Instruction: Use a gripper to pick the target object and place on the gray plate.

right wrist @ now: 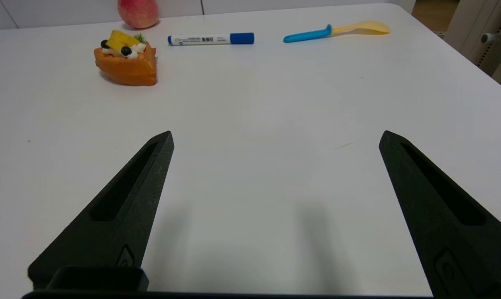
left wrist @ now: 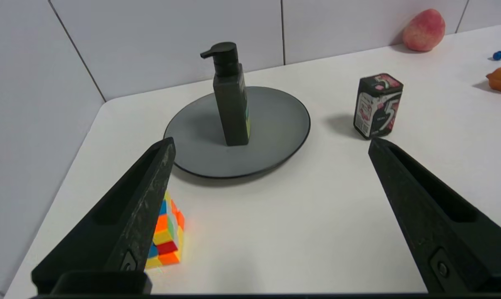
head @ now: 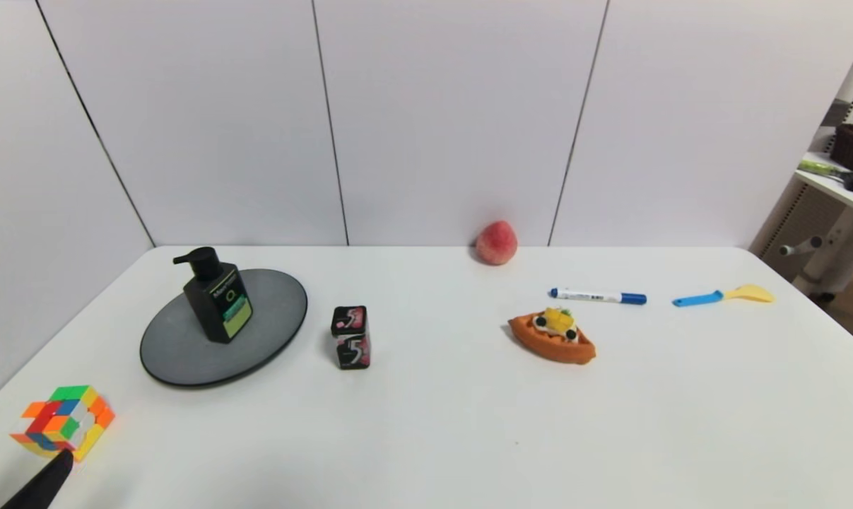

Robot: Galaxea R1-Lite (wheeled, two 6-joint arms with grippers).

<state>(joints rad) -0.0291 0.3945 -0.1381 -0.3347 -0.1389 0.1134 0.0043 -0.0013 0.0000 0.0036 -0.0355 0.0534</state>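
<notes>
The black pump bottle (head: 216,297) with a light green label stands upright on the gray plate (head: 271,332) at the left of the table. It also shows in the left wrist view (left wrist: 230,99) on the plate (left wrist: 275,137). My left gripper (left wrist: 271,143) is open and empty, back from the plate near the table's front left corner; only one fingertip (head: 51,477) shows in the head view. My right gripper (right wrist: 275,135) is open and empty above bare table at the front right.
A colourful puzzle cube (head: 64,421) sits beside the left fingertip. A black-and-pink "5" gum box (head: 350,337) stands right of the plate. A toy cake slice (head: 553,336), a blue marker (head: 597,296), a blue-and-yellow spoon (head: 723,295) and a peach (head: 497,242) lie farther right.
</notes>
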